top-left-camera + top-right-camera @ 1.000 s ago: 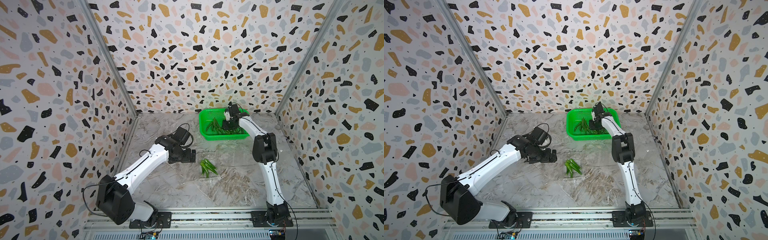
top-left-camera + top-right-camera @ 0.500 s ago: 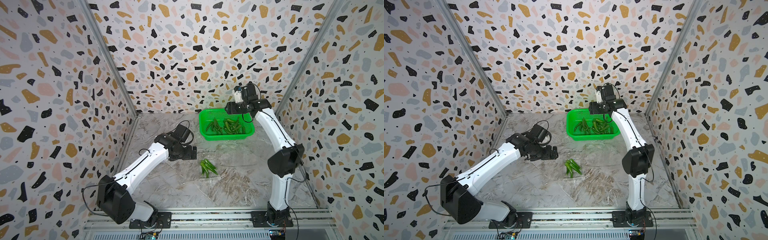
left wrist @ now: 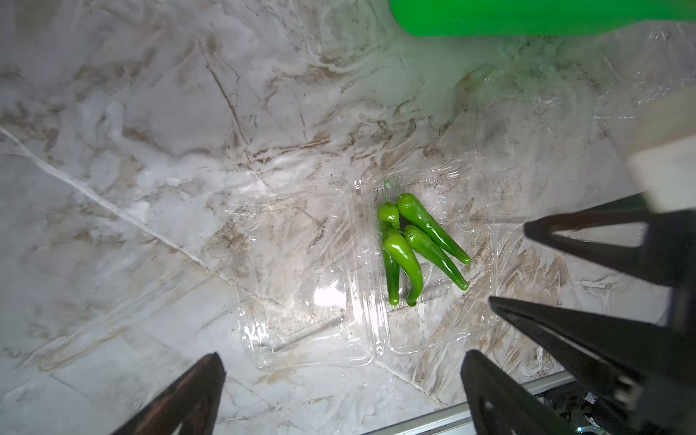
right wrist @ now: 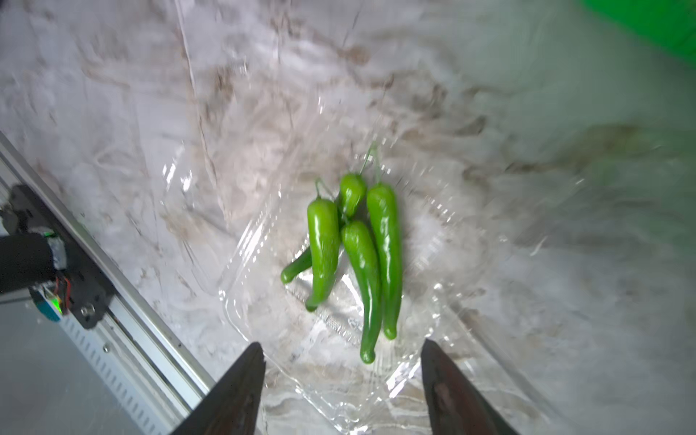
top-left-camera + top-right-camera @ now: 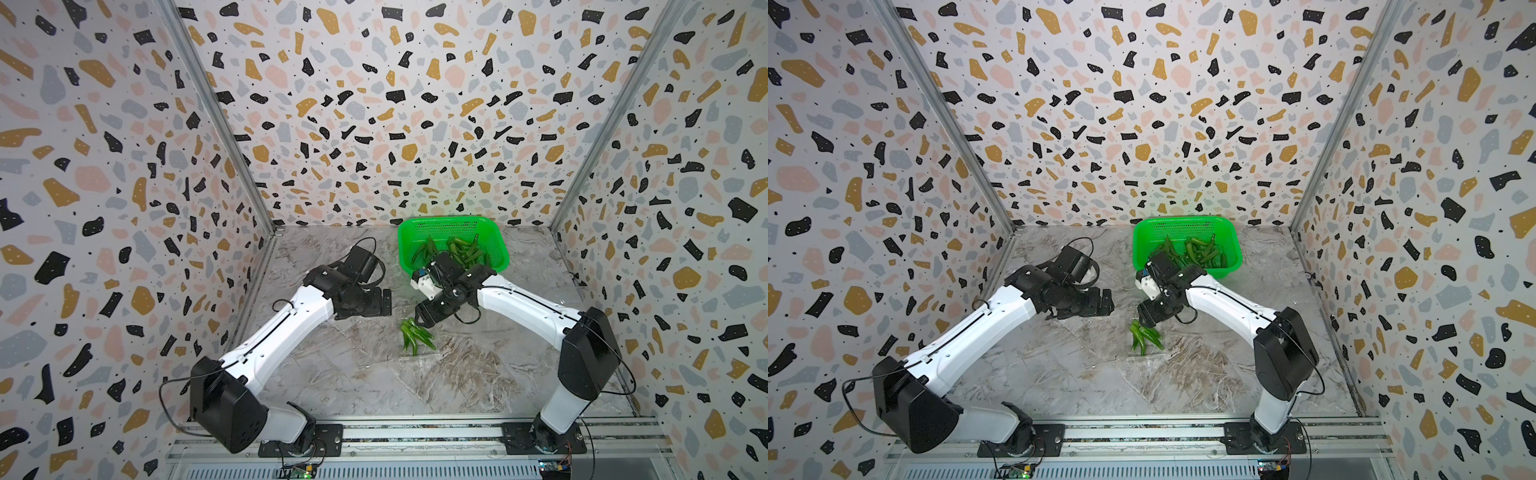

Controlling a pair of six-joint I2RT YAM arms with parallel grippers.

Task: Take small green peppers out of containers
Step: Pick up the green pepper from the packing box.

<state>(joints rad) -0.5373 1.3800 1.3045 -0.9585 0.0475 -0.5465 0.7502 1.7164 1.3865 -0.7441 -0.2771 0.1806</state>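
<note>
Small green peppers (image 4: 357,244): four are lying in the clear container (image 3: 301,286) on the worktop (image 5: 353,386); others are lying in the green basket (image 5: 449,220).
Right tool (image 4: 341,343): is hovering above them, jaws apart, empty.
Left tool (image 3: 342,354): is hanging nearby, jaws apart, empty.

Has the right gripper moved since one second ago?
Yes. The right gripper has left the green basket, come toward the front rail, and now hangs open by the small green peppers in the clear container.
</note>
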